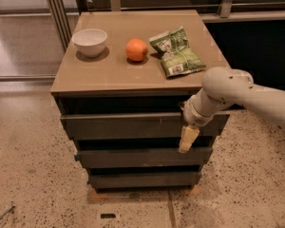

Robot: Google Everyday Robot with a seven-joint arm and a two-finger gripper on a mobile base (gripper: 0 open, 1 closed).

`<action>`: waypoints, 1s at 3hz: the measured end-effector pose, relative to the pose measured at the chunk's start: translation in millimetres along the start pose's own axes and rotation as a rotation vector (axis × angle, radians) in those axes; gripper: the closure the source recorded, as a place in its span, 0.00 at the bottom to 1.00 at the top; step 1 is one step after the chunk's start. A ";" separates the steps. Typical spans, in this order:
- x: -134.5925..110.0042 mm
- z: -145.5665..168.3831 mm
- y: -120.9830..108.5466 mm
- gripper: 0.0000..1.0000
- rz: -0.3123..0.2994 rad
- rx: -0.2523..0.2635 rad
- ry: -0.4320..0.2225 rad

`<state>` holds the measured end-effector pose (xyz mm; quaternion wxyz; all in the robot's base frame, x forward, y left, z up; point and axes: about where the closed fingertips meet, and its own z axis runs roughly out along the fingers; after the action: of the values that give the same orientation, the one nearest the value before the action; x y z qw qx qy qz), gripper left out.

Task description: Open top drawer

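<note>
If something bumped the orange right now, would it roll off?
It would probably roll: the orange is round and sits loose on the flat top. Pushed to the right, it might stop against the green bag lying close beside it. A bump seems unlikely for now, since the gripper hangs low by the top drawer's right end.

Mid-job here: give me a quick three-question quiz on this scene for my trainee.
1. True or false: the claw hangs by the right end of the top drawer.
2. What sits between the bowl and the green bag? A) orange B) cup C) sponge
3. Fill in: the cabinet shows ___ drawer fronts.
Key: 1 true; 2 A; 3 three.
</note>
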<state>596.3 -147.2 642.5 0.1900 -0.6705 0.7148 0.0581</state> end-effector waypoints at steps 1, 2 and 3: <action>0.0 0.0 0.0 0.00 0.000 0.000 0.000; 1.6 2.3 4.3 0.00 0.003 -0.022 0.010; 6.3 3.1 13.6 0.00 0.014 -0.060 0.022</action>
<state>583.4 -150.7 635.1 0.1614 -0.6714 0.7196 0.0733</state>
